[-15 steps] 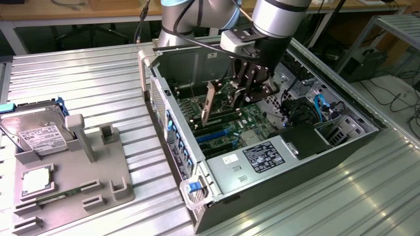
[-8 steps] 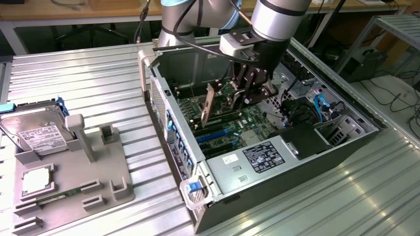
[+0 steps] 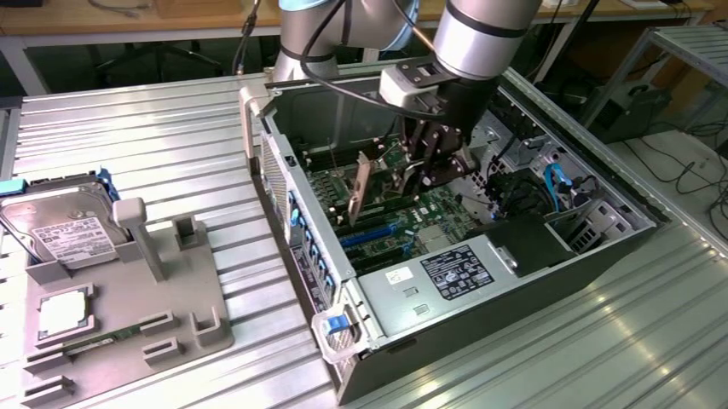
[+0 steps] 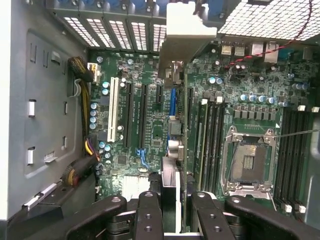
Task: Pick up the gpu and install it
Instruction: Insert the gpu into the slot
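Gpu (image 4: pixel 172 125) stands on its edge inside the open computer case (image 3: pixel 546 281), clamped between the jaws of the gripper (image 4: pixel 170 210) and hanging just above the motherboard (image 4: pixel 145 90). To seat it well, I judge the card must stay upright, in line with its slot, the bracket toward the rear grille. White labels on the power supply (image 3: pixel 455 273) are not readable.

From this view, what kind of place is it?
Likely a robotics lab bench for PC assembly: open computer case on a ribbed metal table, grey parts fixture holding a hard drive.
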Tool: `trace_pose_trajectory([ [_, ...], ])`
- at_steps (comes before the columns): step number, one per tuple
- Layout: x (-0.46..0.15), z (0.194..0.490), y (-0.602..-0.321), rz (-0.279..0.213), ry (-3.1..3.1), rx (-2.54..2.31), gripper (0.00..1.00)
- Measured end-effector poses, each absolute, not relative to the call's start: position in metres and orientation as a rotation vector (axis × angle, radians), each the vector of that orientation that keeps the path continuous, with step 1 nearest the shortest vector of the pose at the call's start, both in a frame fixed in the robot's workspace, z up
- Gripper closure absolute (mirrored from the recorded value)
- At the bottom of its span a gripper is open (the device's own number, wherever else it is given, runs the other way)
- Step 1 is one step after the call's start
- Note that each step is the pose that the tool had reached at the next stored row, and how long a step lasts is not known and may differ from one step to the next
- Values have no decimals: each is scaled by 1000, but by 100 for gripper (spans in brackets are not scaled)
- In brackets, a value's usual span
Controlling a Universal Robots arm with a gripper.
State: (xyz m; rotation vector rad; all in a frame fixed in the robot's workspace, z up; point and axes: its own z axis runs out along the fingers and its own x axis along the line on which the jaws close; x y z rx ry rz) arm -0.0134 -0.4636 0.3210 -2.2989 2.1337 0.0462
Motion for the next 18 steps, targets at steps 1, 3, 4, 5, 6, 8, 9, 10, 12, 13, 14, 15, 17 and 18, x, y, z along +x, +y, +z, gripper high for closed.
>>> trace_pose_trajectory([
  [1, -14, 320, -464, 43, 2136, -2300, 72],
  [3, -14, 317, -464, 39, 2141, -2299, 72],
  [4, -15, 316, -463, 39, 2145, -2296, 72],
  [5, -15, 314, -462, 39, 2150, -2291, 72],
  [6, -15, 312, -462, 39, 2158, -2283, 72],
  [8, -15, 308, -462, 39, 2192, -2250, 72],
  [9, -15, 307, -462, 39, 2204, -2238, 72],
  [10, -15, 305, -462, 39, 2211, -2231, 72],
  [12, -15, 302, -461, 41, 2210, -2230, 72],
  [13, -16, 299, -461, 42, 2218, -2222, 72],
  [14, -16, 297, -460, 42, 2231, -2208, 72],
  [15, -16, 295, -460, 41, 2240, -2200, 72],
  [17, -16, 292, -459, 26, 2249, -2204, 72],
  [18, -17, 290, -458, 24, 2250, -2205, 72],
])
